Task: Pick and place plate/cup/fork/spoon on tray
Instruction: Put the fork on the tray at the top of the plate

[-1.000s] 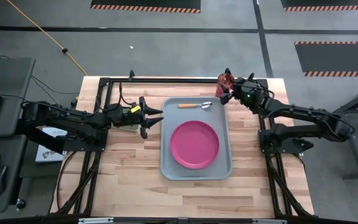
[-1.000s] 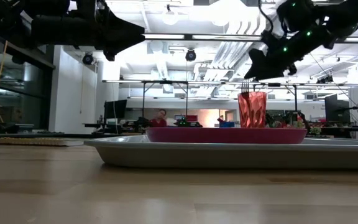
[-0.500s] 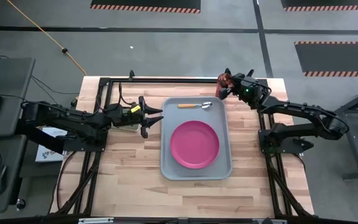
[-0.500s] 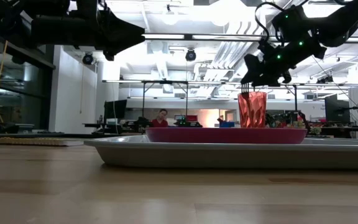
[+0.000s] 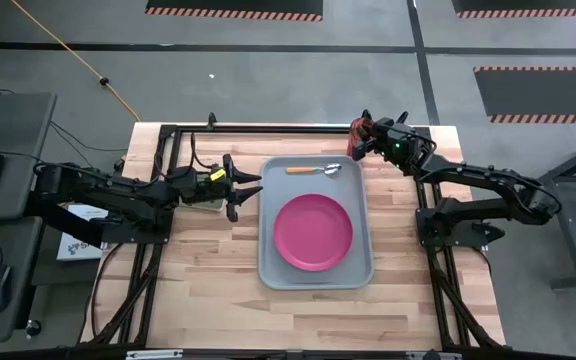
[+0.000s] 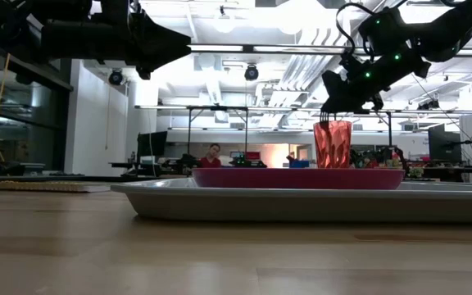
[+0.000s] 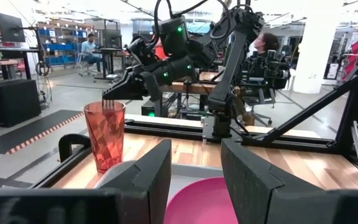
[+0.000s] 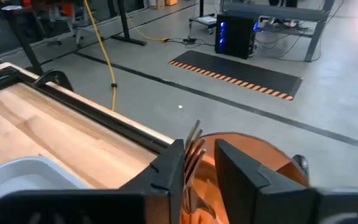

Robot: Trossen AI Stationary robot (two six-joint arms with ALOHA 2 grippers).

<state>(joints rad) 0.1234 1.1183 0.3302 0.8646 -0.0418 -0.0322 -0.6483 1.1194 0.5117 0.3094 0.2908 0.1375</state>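
The red ribbed cup point(image 5: 364, 130) stands on the table just off the tray's far right corner, and a metal fork point(image 7: 109, 104) stands in it with its tines up. My right gripper point(image 8: 194, 162) is at the cup's mouth, closing on the fork. On the grey tray point(image 5: 266, 265) lie the pink plate point(image 5: 313, 232) and a spoon point(image 5: 313, 169) with an orange handle at the far end. My left gripper point(image 5: 253, 190) hangs open and level above the table, left of the tray. My right gripper is closing on the fork's tines point(image 8: 195, 140) between its two fingers, where they stick out above the cup's rim. The fingers come from the table's right, slanting a little downward. The fork stands upright with its handle down inside the cup point(image 8: 253, 162), which rests on the table.
A black metal frame point(image 5: 168, 135) runs along the table's far, left and right edges, close behind the cup. The near half of the wooden table point(image 5: 218, 290) lies bare in front of the tray. People and desks show in the room beyond.
My right gripper has gone a little toward the table's far edge and down, from beside the tray's far right corner to the top of the cup, where the fork's tines stand. The cup and fork have kept their place.
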